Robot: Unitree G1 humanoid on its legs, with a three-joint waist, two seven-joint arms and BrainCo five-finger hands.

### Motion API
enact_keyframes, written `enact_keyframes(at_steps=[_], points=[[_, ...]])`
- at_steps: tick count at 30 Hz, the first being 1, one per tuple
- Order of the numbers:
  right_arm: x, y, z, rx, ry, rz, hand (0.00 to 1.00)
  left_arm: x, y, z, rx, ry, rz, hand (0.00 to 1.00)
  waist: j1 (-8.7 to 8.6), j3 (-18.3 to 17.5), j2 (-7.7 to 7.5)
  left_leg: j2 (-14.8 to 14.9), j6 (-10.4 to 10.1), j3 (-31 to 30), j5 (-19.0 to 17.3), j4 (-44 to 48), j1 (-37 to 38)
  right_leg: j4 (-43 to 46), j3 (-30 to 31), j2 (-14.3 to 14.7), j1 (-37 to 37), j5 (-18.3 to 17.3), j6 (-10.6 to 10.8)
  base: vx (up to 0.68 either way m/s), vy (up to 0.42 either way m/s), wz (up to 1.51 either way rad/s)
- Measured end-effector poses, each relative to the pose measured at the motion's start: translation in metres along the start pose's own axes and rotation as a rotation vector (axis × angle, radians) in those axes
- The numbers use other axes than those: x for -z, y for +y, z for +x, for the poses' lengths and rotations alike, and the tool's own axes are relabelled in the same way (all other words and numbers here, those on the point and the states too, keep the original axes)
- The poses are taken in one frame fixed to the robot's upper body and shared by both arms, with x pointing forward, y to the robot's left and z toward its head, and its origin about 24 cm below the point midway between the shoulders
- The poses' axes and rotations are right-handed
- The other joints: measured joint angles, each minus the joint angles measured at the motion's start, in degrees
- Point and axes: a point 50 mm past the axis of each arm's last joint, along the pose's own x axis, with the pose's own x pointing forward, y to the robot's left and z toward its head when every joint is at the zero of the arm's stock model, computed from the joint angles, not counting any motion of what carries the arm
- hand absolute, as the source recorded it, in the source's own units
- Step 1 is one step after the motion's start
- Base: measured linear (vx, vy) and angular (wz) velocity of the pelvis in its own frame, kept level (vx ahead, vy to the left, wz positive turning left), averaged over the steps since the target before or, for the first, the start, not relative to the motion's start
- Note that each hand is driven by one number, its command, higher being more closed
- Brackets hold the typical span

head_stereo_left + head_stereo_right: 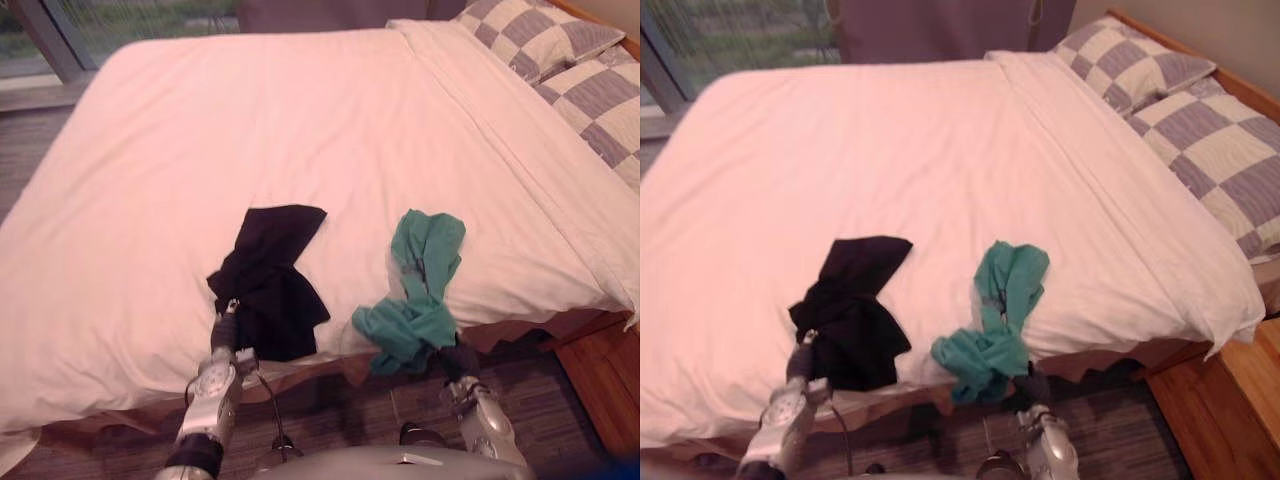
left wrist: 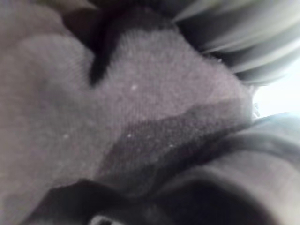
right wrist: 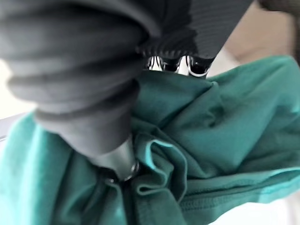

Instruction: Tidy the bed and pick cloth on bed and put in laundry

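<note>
A black cloth (image 1: 270, 265) lies bunched at the near edge of the white bed (image 1: 250, 130) and hangs partly over it. My left hand (image 1: 225, 333) reaches up into its lower end, and its dark ribbed cover (image 2: 234, 42) presses against the dark fabric (image 2: 117, 117), where a metallic fingertip shows. To the right a green cloth (image 1: 420, 290) trails off the bed edge in a crumpled bundle. My right hand (image 1: 458, 358) is under that bundle. In its wrist view the thumb (image 3: 117, 161) and fingers (image 3: 187, 65) are dug into gathered green folds (image 3: 225, 122).
Two checked pillows (image 1: 530, 35) (image 1: 600, 100) sit at the head of the bed on the far right. A piece of wooden furniture stands at the bed's right side, with dark carpet (image 1: 520, 375) near me. A window (image 1: 100, 20) is beyond the far left corner.
</note>
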Motion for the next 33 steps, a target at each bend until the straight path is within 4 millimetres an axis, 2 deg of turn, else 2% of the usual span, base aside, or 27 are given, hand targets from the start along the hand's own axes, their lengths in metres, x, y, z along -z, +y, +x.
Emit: enact_keyframes(at_steps=[2, 3, 4, 5, 7, 8, 10, 13, 14, 15, 16, 17, 18, 19, 20, 21, 22, 23, 25, 27, 29, 31, 33], points=[[0.016, -0.007, -0.018, 0.019, 0.054, 0.013, 1.0, 0.019, -0.004, -0.01, 0.008, 0.057, -0.067, 1.0, -0.39, -0.25, 0.32, -0.11, 0.35, -4.2, -0.19, -0.05, -0.88, 3.87, -0.44, -0.1, 0.06, -4.14, -0.56, -0.08, -0.076, 1.01], [0.028, -0.011, -0.033, 0.032, 0.089, 0.033, 1.0, 0.032, -0.005, -0.018, 0.016, 0.095, -0.093, 1.0, -1.85, -0.45, 0.48, -0.41, 1.22, -8.38, -0.2, -0.16, -2.25, 6.42, 2.07, 1.67, 0.19, -9.38, -0.82, -0.09, -0.144, 1.99], [0.041, -0.017, -0.055, 0.059, 0.135, 0.052, 1.0, 0.046, -0.005, -0.028, 0.015, 0.127, -0.118, 1.0, -2.58, -1.45, -0.29, -1.5, 1.77, -12.85, 0.22, -0.32, -4.04, 8.18, 5.27, 3.34, 0.22, -11.8, -2.23, -0.04, -0.133, 2.26], [0.046, -0.019, -0.067, 0.072, 0.149, 0.058, 1.0, 0.058, -0.004, -0.038, 0.005, 0.155, -0.146, 1.0, -2.04, -2.16, -0.45, -2.18, 2.24, -14.45, 0.54, -0.33, -4.95, 9.38, 5.57, 3.38, 0.13, -13.42, -2.34, 0.02, -0.095, 1.76], [0.048, -0.023, -0.078, 0.062, 0.165, 0.047, 1.0, 0.078, 0.001, -0.058, -0.029, 0.195, -0.194, 1.0, -0.43, -3.02, -0.75, -2.74, 2.69, -15.37, 0.92, -0.32, -5.84, 9.7, 4.5, 3.09, 0.42, -14.42, -2.12, 0.05, -0.045, 0.84], [0.048, -0.022, -0.081, 0.033, 0.164, 0.017, 1.0, 0.078, 0.008, -0.068, -0.052, 0.169, -0.215, 1.0, 1.39, -3.44, -0.36, -3.45, 2.97, -16.26, 1.3, -0.31, -6.41, 9.5, 1.84, 2.17, 1.51, -14.79, -1.66, 0.04, -0.011, 0.87], [0.044, -0.011, -0.074, -0.031, 0.153, -0.026, 1.0, 0.082, 0.013, -0.075, -0.083, 0.179, -0.261, 1.0, 2.08, -4.46, -0.3, -4.93, 3.02, -19.68, 2.24, -0.17, -8.19, 9.6, -2.09, 0.87, 2.33, -15.06, -0.64, 0.08, -0.009, 1.18], [0.032, 0.018, -0.06, -0.138, 0.093, -0.071, 1.0, 0.078, 0.011, -0.077, -0.086, 0.153, -0.287, 1.0, 3.93, -4.4, -0.79, -7.93, 3.99, -25.43, 3.67, 0.0, -9.82, 10.77, -8.38, -1.48, 5.13, -15.02, -0.29, 0.11, -0.014, 1.22], [0.027, 0.025, -0.056, -0.156, 0.067, -0.08, 1.0, 0.076, 0.007, -0.079, -0.081, 0.14, -0.306, 1.0, 4.7, -3.92, -1.01, -8.98, 5.59, -26.09, 3.24, -0.12, -10.31, 11.43, -10.67, -2.42, 6.45, -14.86, -0.04, 0.1, -0.007, 1.38], [0.026, 0.028, -0.055, -0.161, 0.059, -0.082, 1.0, 0.074, 0.004, -0.079, -0.076, 0.133, -0.316, 1.0, 4.69, -3.79, -0.98, -9.16, 6.92, -24.16, 2.44, 0.67, -10.97, 11.65, -12.18, -2.9, 7.31, -14.63, 0.31, 0.08, 0.016, 1.87], [0.023, 0.031, -0.054, -0.159, 0.047, -0.086, 1.0, 0.071, -0.001, -0.077, -0.061, 0.125, -0.344, 1.0, 4.19, -3.56, -1.07, -8.76, 9.89, -18.06, 0.37, 3.24, -12.46, 11.77, -15.66, -3.42, 9.72, -13.35, 1.05, 0.08, 0.025, 1.86], [0.02, 0.032, -0.053, -0.16, 0.039, -0.097, 1.0, 0.069, -0.004, -0.075, -0.05, 0.12, -0.356, 1.0, 3.84, -3.29, -0.66, -8.33, 10.91, -15.5, -0.34, 4.64, -13.1, 12.01, -17.32, -3.36, 11.06, -12.38, 0.83, 0.13, 0.029, 2.51], [0.016, 0.029, -0.054, -0.154, 0.031, -0.117, 1.0, 0.067, -0.009, -0.072, -0.025, 0.119, -0.357, 1.0, 3.42, -2.99, 0.55, -7.46, 11.98, -11.55, -1.11, 6.3, -13.64, 13.7, -20.01, -3.21, 12.31, -10.71, -0.14, 0.15, 0.018, 2.44], [0.014, 0.021, -0.054, -0.139, 0.045, -0.146, 1.0, 0.064, -0.015, -0.067, -0.004, 0.122, -0.364, 1.0, 3.04, -2.62, 2.67, -6.43, 12.95, -9.37, -1.53, 6.36, -13.94, 18.65, -21.85, -3.47, 11.61, -9.24, -1.63, 0.14, 0.02, 2.31], [0.012, 0.017, -0.052, -0.134, 0.044, -0.165, 1.0, 0.065, -0.019, -0.067, 0.004, 0.13, -0.371, 1.0, 2.77, -2.59, 4.03, -5.39, 13.22, -9.28, -1.35, 5.78, -14.33, 19.39, -21.91, -2.62, 10.96, -10.21, -2.06, 0.12, -0.023, 1.9], [0.007, 0.014, -0.044, -0.136, 0.039, -0.186, 1.0, 0.061, -0.019, -0.061, 0.008, 0.122, -0.365, 1.0, 2.78, -2.2, 4.13, -4.91, 13.28, -7.64, -0.93, 5.65, -14.6, 9.49, -20.77, 0.52, 10.92, -12.54, -3.01, 0.07, -0.047, 1.34], [0.001, 0.015, -0.032, -0.153, 0.018, -0.197, 1.0, 0.057, -0.014, -0.054, 0.018, 0.115, -0.34, 1.0, 3.21, 0.45, 2.88, -5.88, 11.73, -5.9, 0.3, 7.97, -15.31, 4.04, -22.08, 0.62, 12.15, -12.62, -1.96, 0.07, -0.058, 1.05], [0.0, 0.012, -0.028, -0.151, 0.024, -0.207, 1.0, 0.06, -0.013, -0.053, 0.017, 0.135, -0.335, 1.0, 3.27, 0.89, 2.9, -5.81, 10.62, -5.92, 1.06, 9.51, -16.26, 3.12, -22.27, 0.44, 12.74, -12.84, -1.14, 0.09, -0.027, 0.51], [-0.004, 0.003, -0.016, -0.128, 0.043, -0.212, 1.0, 0.065, -0.013, -0.054, 0.028, 0.171, -0.332, 1.0, 3.91, 1.39, 2.94, -6.65, 9.4, -5.98, 0.28, 11.7, -16.68, 3.61, -23.38, -0.79, 13.34, -12.77, -0.81, 0.14, 0.001, 0.12], [-0.008, 0.002, -0.012, -0.146, 0.036, -0.213, 1.0, 0.063, -0.012, -0.052, 0.049, 0.173, -0.314, 1.0, 4.02, 1.56, 2.67, -7.38, 9.24, -6.58, -0.11, 11.5, -16.38, 4.79, -24.19, -1.48, 13.51, -12.1, 0.17, 0.12, 0.003, 0.21], [-0.008, 0.004, -0.01, -0.156, 0.045, -0.205, 1.0, 0.057, -0.013, -0.047, 0.084, 0.163, -0.269, 1.0, 3.93, 2.13, 1.78, -8.25, 9.16, -8.59, 1.57, 8.47, -14.71, 6.59, -25.66, -1.68, 14.02, -10.92, 1.05, 0.1, -0.026, 0.55], [0.004, 0.006, -0.011, -0.163, 0.086, -0.173, 1.0, 0.053, -0.009, -0.042, 0.093, 0.166, -0.232, 1.0, 3.58, 2.59, 0.67, -8.88, 8.9, -12.56, 4.34, 2.91, -11.19, 10.17, -27.53, -1.29, 15.29, -8.51, 0.38, 0.09, -0.083, 0.84], [0.01, 0.008, -0.01, -0.17, 0.114, -0.166, 1.0, 0.056, -0.005, -0.041, 0.081, 0.178, -0.223, 1.0, 3.68, 2.7, 0.44, -8.9, 8.99, -14.41, 4.92, 1.24, -9.79, 14.39, -27.51, -1.52, 15.0, -6.4, -0.45, 0.12, -0.051, 0.74]])
